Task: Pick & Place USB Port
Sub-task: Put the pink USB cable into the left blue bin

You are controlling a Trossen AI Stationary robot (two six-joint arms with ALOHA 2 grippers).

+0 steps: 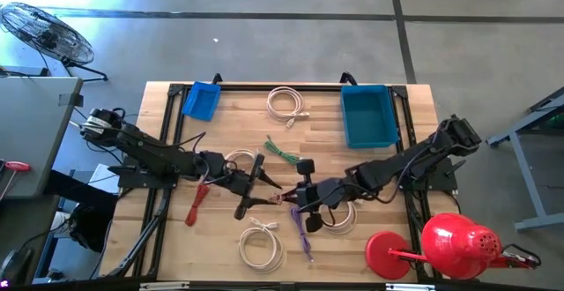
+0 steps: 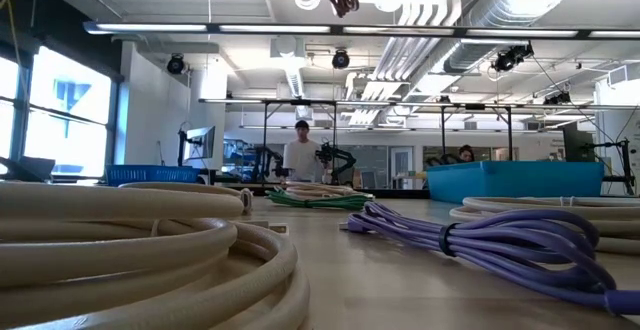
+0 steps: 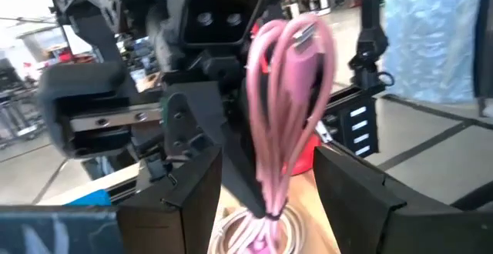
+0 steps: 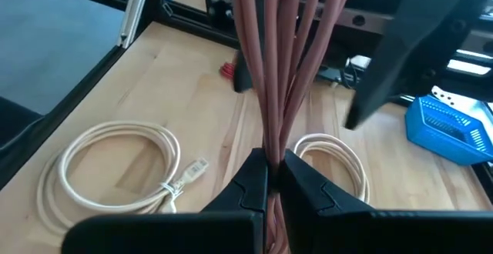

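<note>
My right jaws point(image 4: 273, 181) are clenched on the pink cable bundle point(image 4: 277, 61) above the worktop point(image 4: 115, 115), its loops between my released left jaws point(image 3: 266, 185).

Red desk lamp point(image 1: 458, 245) at table corner; fan point(image 1: 40, 28) on the floor

Wooden table point(image 1: 229, 238), black frame at edges. Far edge: small blue bin point(image 1: 201, 100) nr left corner, bigger blue bin point(image 1: 368, 115) nr right corner, white cable coil point(image 1: 286, 102) btwn them. Centre: green cable point(image 1: 281, 150). Left side: red cable point(image 1: 196, 205). Near edge: white coil point(image 1: 262, 245), purple cable point(image 1: 301, 235) beside it. Red desk lamp point(image 1: 445, 244) at near right corner.
</note>
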